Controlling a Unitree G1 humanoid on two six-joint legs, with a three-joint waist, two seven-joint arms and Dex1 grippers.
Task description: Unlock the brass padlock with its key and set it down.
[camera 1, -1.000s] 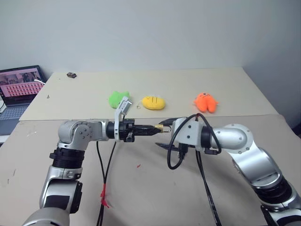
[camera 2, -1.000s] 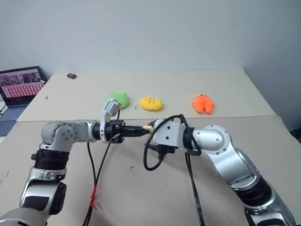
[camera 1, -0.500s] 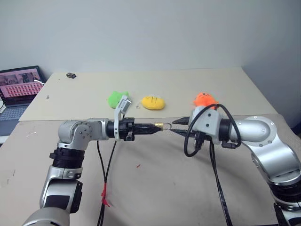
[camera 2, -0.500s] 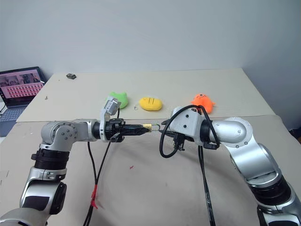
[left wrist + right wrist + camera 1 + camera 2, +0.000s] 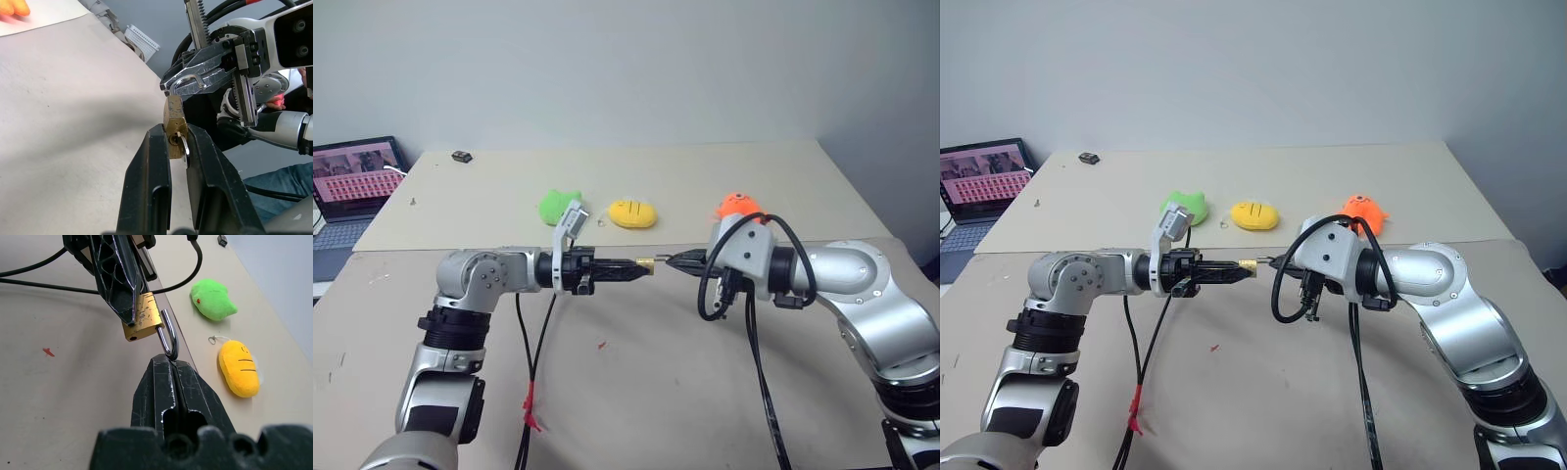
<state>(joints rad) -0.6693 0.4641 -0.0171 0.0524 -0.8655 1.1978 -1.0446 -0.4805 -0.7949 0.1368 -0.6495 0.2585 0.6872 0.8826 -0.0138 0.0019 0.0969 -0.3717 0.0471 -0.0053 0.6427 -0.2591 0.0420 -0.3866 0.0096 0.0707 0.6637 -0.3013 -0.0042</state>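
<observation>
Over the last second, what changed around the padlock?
The right pincer drew back to the robot's right, away from the small brass padlock, then closed beside its silver shackle. The left pincer kept its place, clamped on the lock body. The plush toys did not move.

Pretty even, soft room light over the table (image 5: 636, 382), no harsh glare. Shadows are faint (a soft dark patch under the fingers in the left wrist view). Wrist shots blur close-up.

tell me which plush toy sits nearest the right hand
The orange plush, just behind the right hand; the yellow plush and green plush lie further toward the robot's left.
</observation>
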